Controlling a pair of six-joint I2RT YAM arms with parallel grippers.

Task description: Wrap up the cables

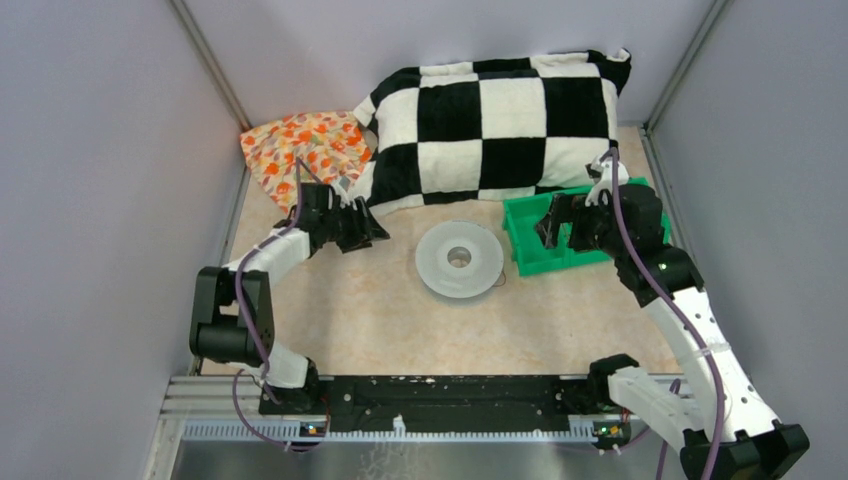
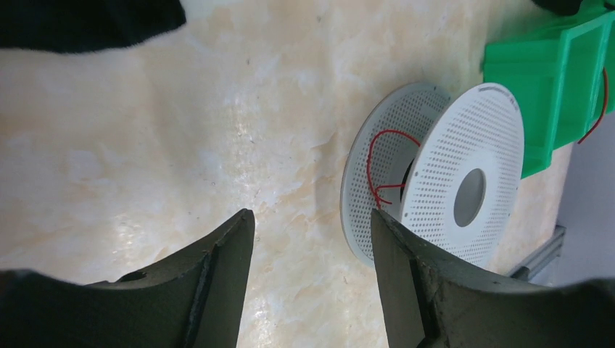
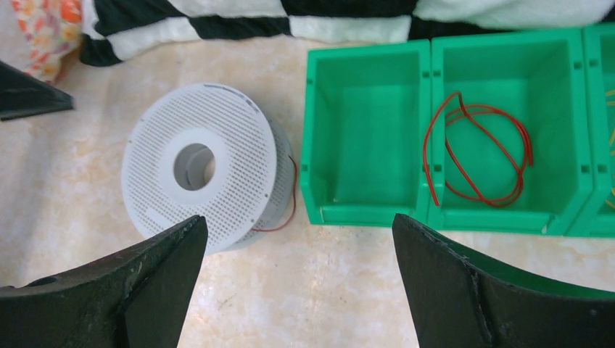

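Black-and-white checkered pillow point(image 1: 510, 115) lay along the far edge of the table point(image 1: 380, 320). Orange floral cloth point(image 1: 305, 148) sat at its left end, touching it. White perforated spool point(image 1: 440, 270) lay flat mid-table. Green compartment bin point(image 1: 525, 255) stood just right of the spool, in front of the pillow.

A grey spool point(image 1: 436, 264) lies flat on the middle of the beige counter point(image 1: 400, 330), and a thread-thin dark cable point(image 1: 499, 282) peeks out at its right rim. Just right of the spool stands a green bin point(image 1: 530, 263), with the right pincer point(image 1: 548, 228) above it. The left pincer point(image 1: 372, 232) hangs left of the spool, by the front edge of a checkered cushion point(image 1: 510, 110). A floral cloth point(image 1: 310, 145) lies at the back left.
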